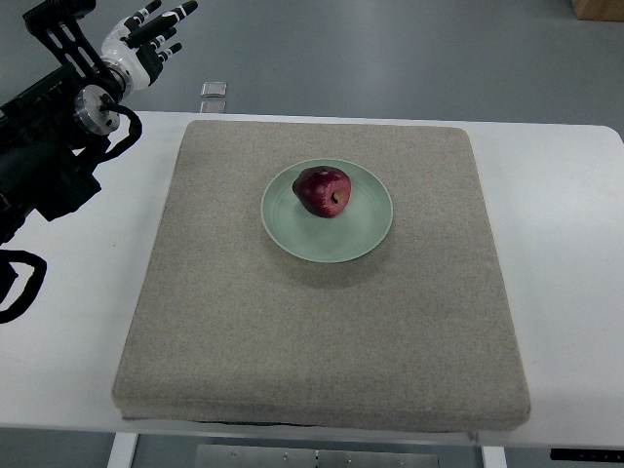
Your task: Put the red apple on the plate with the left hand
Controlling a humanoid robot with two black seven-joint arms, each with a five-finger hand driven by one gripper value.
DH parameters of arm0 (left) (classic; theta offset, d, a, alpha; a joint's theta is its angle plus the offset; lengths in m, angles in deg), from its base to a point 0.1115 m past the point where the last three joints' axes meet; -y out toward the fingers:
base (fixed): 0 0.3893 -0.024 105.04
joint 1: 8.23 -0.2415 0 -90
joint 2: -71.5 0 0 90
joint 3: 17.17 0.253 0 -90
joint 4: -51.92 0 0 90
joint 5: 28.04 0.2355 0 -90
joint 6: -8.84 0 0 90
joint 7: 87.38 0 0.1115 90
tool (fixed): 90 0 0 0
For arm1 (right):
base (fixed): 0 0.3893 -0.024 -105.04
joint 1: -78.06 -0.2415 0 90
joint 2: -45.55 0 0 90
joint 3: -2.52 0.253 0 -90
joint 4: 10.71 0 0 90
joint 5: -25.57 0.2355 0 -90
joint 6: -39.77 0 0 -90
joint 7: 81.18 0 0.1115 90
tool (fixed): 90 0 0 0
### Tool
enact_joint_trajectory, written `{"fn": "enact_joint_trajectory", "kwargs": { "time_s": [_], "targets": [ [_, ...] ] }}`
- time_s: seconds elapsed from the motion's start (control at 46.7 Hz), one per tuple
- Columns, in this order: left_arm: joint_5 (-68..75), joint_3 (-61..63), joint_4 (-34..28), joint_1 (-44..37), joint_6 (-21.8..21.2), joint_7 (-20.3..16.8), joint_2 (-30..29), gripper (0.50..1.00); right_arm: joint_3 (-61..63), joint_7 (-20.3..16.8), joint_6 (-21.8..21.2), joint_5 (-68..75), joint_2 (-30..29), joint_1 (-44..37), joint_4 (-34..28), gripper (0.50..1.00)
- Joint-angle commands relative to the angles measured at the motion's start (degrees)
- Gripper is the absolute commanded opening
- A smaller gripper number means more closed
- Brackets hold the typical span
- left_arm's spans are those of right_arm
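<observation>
A dark red apple (323,190) lies on its side on the pale green plate (366,232), a little up and left of the plate's middle. The plate rests on a grey-brown mat (244,322). My left hand (153,34) is raised at the top left, beyond the table's far edge and well away from the plate. Its fingers are spread and straight and hold nothing. Its black arm comes in along the left edge.
The mat covers most of a white table (565,224). Two small grey squares (213,90) lie on the floor past the table's far edge. A wooden box corner (598,9) shows at the top right.
</observation>
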Motion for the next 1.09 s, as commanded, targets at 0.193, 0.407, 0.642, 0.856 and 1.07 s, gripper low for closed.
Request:
{"fn": "enact_joint_trajectory", "kwargs": {
  "time_s": [0.193, 0.407, 0.642, 0.856, 1.07],
  "targets": [
    [-4.95, -6.48, -6.56, -3.0, 14.27, -1.14, 2.62, 0.992, 0.0, -0.01, -0.03, 0.0, 0.0, -0.01, 0.0, 0.93],
    [-6.89, -6.57, -7.71, -4.14, 17.62, -3.16, 3.32, 0.992, 0.0, -0.01, 0.06, 0.0, 0.0, -0.01, 0.0, 0.93],
    [-6.8, -6.48, -7.01, -5.29, 16.92, -4.22, 4.37, 0.992, 0.0, -0.01, -0.03, 0.0, 0.0, -0.01, 0.0, 0.93],
    [-6.63, -6.48, -7.01, -5.46, 16.92, -4.22, 4.29, 0.992, 0.0, -0.01, -0.03, 0.0, 0.0, -0.01, 0.0, 0.93],
    [-6.27, -6.39, -6.92, -5.55, 17.01, -4.22, 4.29, 0.992, 0.0, -0.01, 0.06, 0.0, 0.0, -0.01, 0.0, 0.932]
  ]
}}
